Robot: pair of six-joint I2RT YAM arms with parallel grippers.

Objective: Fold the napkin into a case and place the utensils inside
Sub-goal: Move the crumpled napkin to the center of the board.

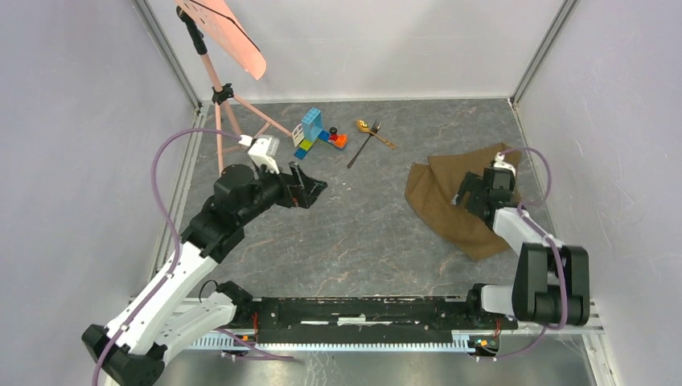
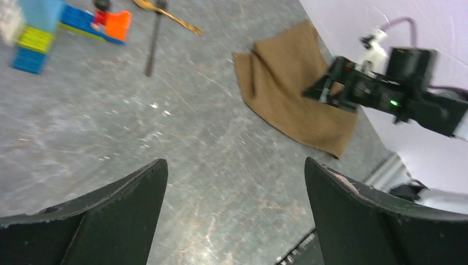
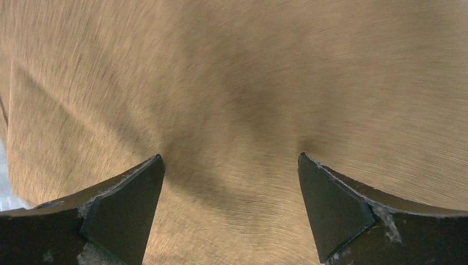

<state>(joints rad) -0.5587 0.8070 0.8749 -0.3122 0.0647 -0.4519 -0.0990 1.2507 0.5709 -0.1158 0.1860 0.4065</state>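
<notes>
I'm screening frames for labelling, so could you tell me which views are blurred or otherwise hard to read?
Top external: sharp and evenly lit, spoon and fork small but distinct. Left wrist: motion smear, toy blocks soft at the top left, napkin readable. Right wrist: heavy blur, napkin weave streaked across nearly the whole frame, right gripper open.

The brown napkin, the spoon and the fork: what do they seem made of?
Napkin: woven cloth, matte; fine threads and soft folds show. Spoon: probably metal, glossy gold finish with bright glints. Fork: thin, dark, likely metal, duller; too small to be sure.
</notes>
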